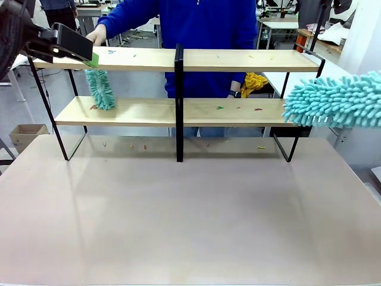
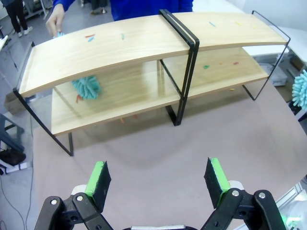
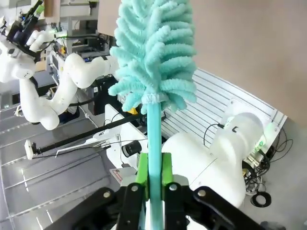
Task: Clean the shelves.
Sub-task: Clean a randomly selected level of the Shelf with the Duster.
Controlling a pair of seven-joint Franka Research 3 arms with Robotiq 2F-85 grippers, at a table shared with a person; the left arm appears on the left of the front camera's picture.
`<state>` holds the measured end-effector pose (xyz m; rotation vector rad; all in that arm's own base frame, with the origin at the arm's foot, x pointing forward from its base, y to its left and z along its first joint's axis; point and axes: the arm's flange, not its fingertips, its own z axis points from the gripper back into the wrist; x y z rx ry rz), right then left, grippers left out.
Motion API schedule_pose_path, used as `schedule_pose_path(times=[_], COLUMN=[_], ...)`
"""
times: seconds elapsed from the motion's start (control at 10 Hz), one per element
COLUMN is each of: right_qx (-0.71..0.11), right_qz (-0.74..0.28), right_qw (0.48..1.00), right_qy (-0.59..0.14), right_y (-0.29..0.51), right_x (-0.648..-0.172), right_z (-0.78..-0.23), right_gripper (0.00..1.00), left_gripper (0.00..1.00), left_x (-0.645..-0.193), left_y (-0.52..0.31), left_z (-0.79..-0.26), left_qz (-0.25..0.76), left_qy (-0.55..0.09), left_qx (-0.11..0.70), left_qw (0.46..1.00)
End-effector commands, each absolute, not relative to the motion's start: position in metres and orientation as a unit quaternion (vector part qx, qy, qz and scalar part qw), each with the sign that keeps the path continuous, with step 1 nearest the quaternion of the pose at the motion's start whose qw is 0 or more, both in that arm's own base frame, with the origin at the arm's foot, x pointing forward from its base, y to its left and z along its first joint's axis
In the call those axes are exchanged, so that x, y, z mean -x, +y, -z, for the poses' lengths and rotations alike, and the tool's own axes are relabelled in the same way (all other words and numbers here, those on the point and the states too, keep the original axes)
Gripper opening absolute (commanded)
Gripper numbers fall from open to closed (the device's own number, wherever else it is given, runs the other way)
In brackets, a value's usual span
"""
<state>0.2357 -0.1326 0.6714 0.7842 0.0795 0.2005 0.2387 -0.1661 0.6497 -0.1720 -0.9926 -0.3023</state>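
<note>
Dusting looks barely begun: scraps lie on both tiers.

On the left, the left gripper (image 2: 157, 175) hangs empty with its fingers spread, while a person's hand (image 1: 96, 34) dangles a small duster (image 1: 100, 89) to the lower board's left end. The shelves (image 1: 238, 59) span the tabletop's (image 1: 190, 214) far edge, with coloured scraps (image 1: 219, 108) on both boards and beneath them. At the right end, the right gripper (image 3: 153, 175) pinches the big duster's (image 1: 333, 100) handle.

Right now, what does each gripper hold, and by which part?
The right gripper holds the duster by its handle. The left gripper is open, holding nothing.
</note>
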Motion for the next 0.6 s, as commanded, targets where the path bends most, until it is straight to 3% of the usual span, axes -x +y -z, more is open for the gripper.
schedule_pose_path(times=[0.0,0.5], right_qx=[-0.359,-0.337], right_qz=[-0.064,-0.071], right_qw=[0.931,0.938], right_qy=[0.009,-0.045], right_y=[-0.095,0.040], right_x=[-0.267,-0.344], right_z=[-0.662,-0.607], right_gripper=[0.12,0.12], left_gripper=[1.00,1.00], left_x=[-0.238,-0.238], left_y=[-0.165,-0.165], left_z=[-0.650,-0.650], left_qz=[0.143,0.143], left_qy=[-0.476,-0.476], left_qx=[0.083,0.083], left_qw=[0.864,0.864])
